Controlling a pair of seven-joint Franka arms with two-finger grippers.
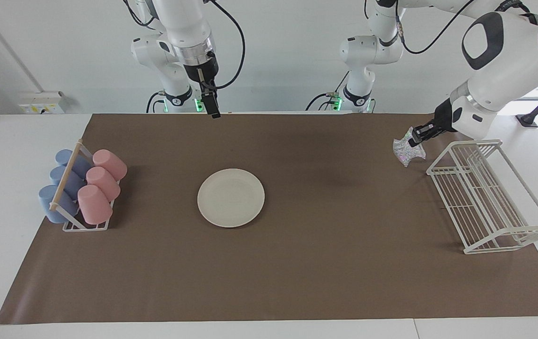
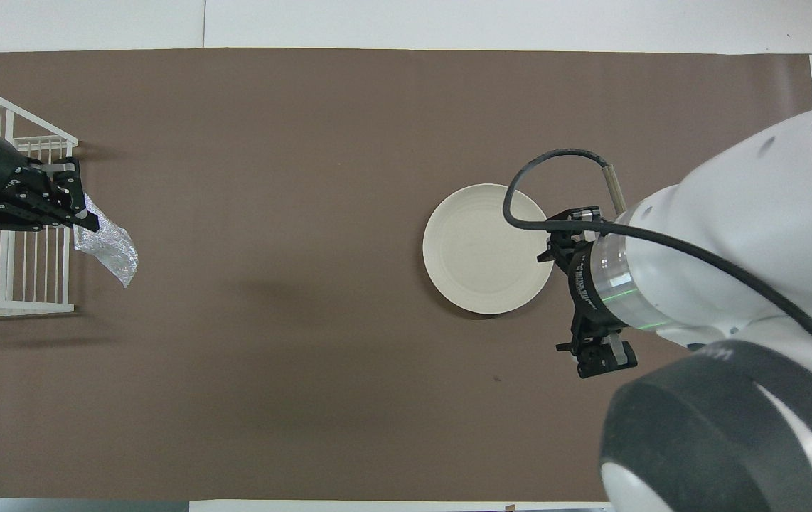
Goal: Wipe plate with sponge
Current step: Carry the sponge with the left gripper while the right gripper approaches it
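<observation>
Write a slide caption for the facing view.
Left tool lifts sponge beside wire rack; plate waits.

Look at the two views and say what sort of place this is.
Probably a robotics lab staged as a dishwashing station: two arms at a paper-covered table, a plate, racked cups and a wire rack.

A white wire rack (image 1: 490,197) sits at the left arm's end of the brown mat (image 1: 325,263), and pink cups (image 1: 99,186) and blue cups (image 1: 59,186) lie in a small rack (image 1: 83,225) at the right arm's end.
</observation>
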